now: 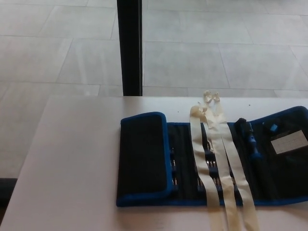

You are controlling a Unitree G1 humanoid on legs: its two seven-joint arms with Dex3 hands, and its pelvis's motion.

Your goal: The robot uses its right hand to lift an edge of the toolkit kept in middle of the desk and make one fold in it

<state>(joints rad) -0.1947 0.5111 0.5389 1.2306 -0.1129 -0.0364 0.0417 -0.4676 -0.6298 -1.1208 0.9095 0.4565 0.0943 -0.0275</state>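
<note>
A black toolkit roll with blue trim (pixel 183 161) lies open across the white desk (pixel 72 163), running off the picture's right edge. Its left end is folded over as a flap (pixel 143 156) lying flat on the pockets. Cream ribbon ties (pixel 214 163) trail over the middle toward the desk's near edge. Blue-handled tools (pixel 252 142) and a white label (pixel 288 142) show on the right part. Neither of my hands appears in the head view.
A black vertical post (pixel 130 45) stands behind the desk's far edge, over a grey tiled floor (pixel 216 48). The desk's left edge slants from the middle left down to the lower left corner.
</note>
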